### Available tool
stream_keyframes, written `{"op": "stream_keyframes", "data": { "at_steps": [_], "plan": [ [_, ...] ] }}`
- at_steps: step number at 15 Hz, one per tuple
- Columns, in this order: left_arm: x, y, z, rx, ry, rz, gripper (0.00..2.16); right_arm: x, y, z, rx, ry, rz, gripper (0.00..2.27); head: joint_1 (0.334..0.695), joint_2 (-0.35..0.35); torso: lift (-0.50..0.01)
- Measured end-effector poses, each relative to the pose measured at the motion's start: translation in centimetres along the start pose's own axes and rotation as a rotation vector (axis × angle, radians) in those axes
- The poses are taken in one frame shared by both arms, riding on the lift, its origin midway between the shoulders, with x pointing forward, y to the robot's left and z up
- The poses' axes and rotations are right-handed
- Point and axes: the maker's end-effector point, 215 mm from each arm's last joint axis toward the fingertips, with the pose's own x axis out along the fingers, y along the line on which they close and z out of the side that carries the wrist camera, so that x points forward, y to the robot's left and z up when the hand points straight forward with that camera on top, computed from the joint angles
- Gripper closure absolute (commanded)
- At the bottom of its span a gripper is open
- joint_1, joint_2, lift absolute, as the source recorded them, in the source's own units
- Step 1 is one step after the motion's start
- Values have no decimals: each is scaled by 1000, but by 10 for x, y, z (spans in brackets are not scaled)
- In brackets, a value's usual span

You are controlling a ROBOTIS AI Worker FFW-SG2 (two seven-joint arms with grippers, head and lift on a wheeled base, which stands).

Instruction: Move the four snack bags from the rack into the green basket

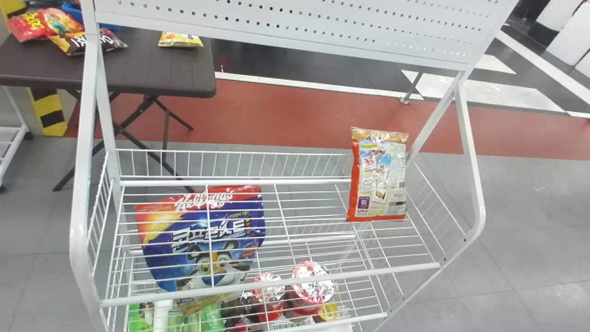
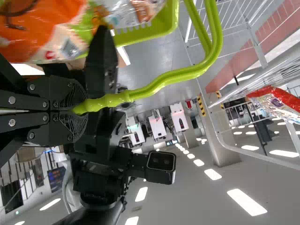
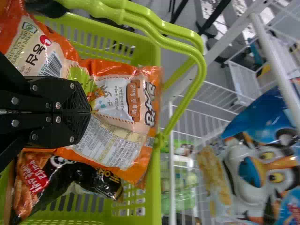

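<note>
the right fingers (image 3: 75,100) are clenched, apparently on an orange-and-white snack bag (image 3: 113,96), which already lies within the green basket (image 3: 150,58). the left fingers (image 2: 69,93) are clamped round the basket's handle (image 2: 164,80). beside the pinched bag sit what looks like a second orange bag (image 3: 26,49) and a black snack bag (image 3: 35,187), so three of four seem to be in, the pinched one perhaps wanting only its release. one red-edged bag (image 1: 380,180) stands on the rack (image 1: 79,184), probably the last to move; whether the blue cereal pouch (image 1: 249,230) there counts, i cannot tell.
</note>
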Motion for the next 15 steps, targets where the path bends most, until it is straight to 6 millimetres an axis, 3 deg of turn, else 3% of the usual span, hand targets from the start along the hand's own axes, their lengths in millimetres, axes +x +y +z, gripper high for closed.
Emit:
{"op": "stream_keyframes", "data": {
  "at_steps": [3, 6, 7, 8, 10, 15],
  "plan": [
    [0, 0, 0, 1, 0, 1, 1845, 12, 11, -18, -29, 50, 24, 2142, 695, -236, 0],
    [1, 0, 0, 4, 2, 1, 1845, 14, 7, -38, -43, 103, 20, 1835, 695, -251, 0],
    [2, 0, 1, 5, 3, 0, 1845, 12, 1, -38, -39, 104, 11, 1116, 695, -271, 0],
    [2, 0, 1, 6, 4, 0, 1845, 8, -5, -35, -34, 98, 0, 130, 695, -292, 0],
    [2, 0, 1, 4, 4, 0, 1845, 0, -16, -27, -27, 82, -22, -2, 695, -350, 0],
    [1, 0, 1, 2, 2, 1, 1845, -23, -40, -2, -19, 26, -74, 53, 695, -350, 0]
  ]
}}
